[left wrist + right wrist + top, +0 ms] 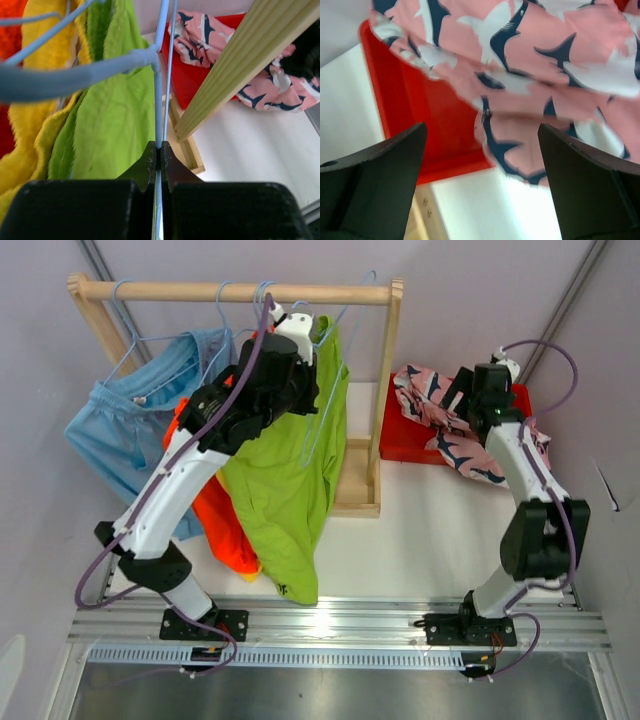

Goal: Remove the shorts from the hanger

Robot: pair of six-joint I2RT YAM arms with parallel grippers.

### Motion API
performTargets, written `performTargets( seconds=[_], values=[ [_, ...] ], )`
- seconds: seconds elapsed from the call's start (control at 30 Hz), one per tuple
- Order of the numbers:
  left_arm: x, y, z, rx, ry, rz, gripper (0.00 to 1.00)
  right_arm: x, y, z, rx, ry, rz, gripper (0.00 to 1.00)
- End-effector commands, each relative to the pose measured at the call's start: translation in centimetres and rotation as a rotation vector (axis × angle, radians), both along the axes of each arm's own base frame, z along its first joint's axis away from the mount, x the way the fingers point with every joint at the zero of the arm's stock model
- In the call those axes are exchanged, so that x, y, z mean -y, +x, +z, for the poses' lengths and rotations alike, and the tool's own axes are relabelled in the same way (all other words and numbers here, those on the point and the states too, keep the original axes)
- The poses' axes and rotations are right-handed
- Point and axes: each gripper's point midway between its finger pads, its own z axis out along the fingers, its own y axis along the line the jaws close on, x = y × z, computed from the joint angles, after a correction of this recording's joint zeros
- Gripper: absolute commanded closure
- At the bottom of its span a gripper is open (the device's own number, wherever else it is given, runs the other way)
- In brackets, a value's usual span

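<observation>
Light blue shorts (pixel 130 425), orange-red shorts (pixel 225 530) and lime green shorts (pixel 285 500) hang from pale blue hangers on the wooden rack (pixel 240 290). The left wrist view also shows yellow shorts (pixel 30 140) between the orange-red and the lime green shorts (pixel 115 120). My left gripper (pixel 158 150) is shut on the wire of a pale blue hanger (pixel 158 90) beside the lime green shorts. The pink shorts with a navy pattern (pixel 430 390) lie in and over the red bin (pixel 400 445). My right gripper (pixel 482 127) stands open just above the pink shorts (pixel 530 65), holding nothing.
The rack's right wooden post (pixel 235 75) and its base (pixel 355 490) stand between the hanging shorts and the red bin (pixel 430 115). White tabletop (pixel 430 530) lies in front of the bin. A purple wall closes the back.
</observation>
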Motion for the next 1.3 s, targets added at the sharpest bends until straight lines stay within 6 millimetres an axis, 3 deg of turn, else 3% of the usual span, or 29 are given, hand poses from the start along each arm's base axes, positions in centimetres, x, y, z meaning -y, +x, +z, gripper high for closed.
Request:
performTargets(
  seconds=[0.0, 0.03, 0.07, 0.13, 0.23, 0.4, 0.47, 0.67, 0.9, 1.07, 1.1, 1.17, 1.2, 1.27],
  values=[
    [1.7, 0.8, 2.1, 0.046, -0.023, -0.046, 1.0, -1.0, -2.6, 6.6, 0.207, 0.079, 0.002, 0.0],
    [2.0, 0.9, 3.1, 0.063, -0.043, -0.05, 1.0, -1.2, -3.6, 5.1, 0.182, 0.084, 0.004, 0.0],
    [2.5, 0.9, 3.7, 0.077, -0.054, -0.058, 1.0, -1.5, -4.8, 6.3, 0.215, 0.088, 0.013, 0.01],
    [3.5, 1.5, 3.8, 0.083, -0.066, -0.072, 1.0, -1.6, -6.3, 5.2, 0.204, 0.08, 0.014, 0.0],
    [4.6, 2.1, 4.0, 0.102, -0.079, -0.088, 1.0, -1.4, -8.7, 5.9, 0.231, 0.077, 0.013, 0.01],
    [5.9, 3.2, 3.9, 0.119, -0.079, -0.103, 1.0, -1.2, -10.5, 4.8, 0.209, 0.064, 0.015, 0.0],
    [6.9, 4.1, 2.8, 0.109, -0.057, -0.121, 1.0, -1.2, -11.2, 4.4, 0.208, 0.067, 0.02, 0.01],
    [7.2, 5.9, 0.9, 0.066, -0.054, -0.121, 1.0, -1.7, -12.6, 3.7, 0.204, 0.081, 0.042, 0.01],
    [7.5, 5.9, -5.1, -0.065, 0.035, -0.138, 1.0, -2.3, -13.9, 2.3, 0.195, 0.099, 0.062, 0.01],
    [7.2, 5.7, -6.9, -0.104, 0.072, -0.132, 1.0, -2.8, -14.4, 1.9, 0.186, 0.104, 0.07, 0.0],
    [7.2, 5.5, -8.1, -0.129, 0.09, -0.134, 0.99, -3.0, -14.6, 1.9, 0.187, 0.105, 0.074, 0.0],
    [6.9, 4.8, -9.3, -0.153, 0.115, -0.134, 0.89, -3.0, -15.0, 1.7, 0.178, 0.102, 0.069, 0.01],
    [6.7, 4.4, -10.3, -0.172, 0.135, -0.131, 0.7, -3.3, -15.3, 1.9, 0.187, 0.102, 0.078, 0.01],
    [6.4, 3.5, -9.1, -0.135, 0.125, -0.126, 0.55, -3.3, -15.7, 2.1, 0.197, 0.094, 0.073, 0.01]
  ],
)
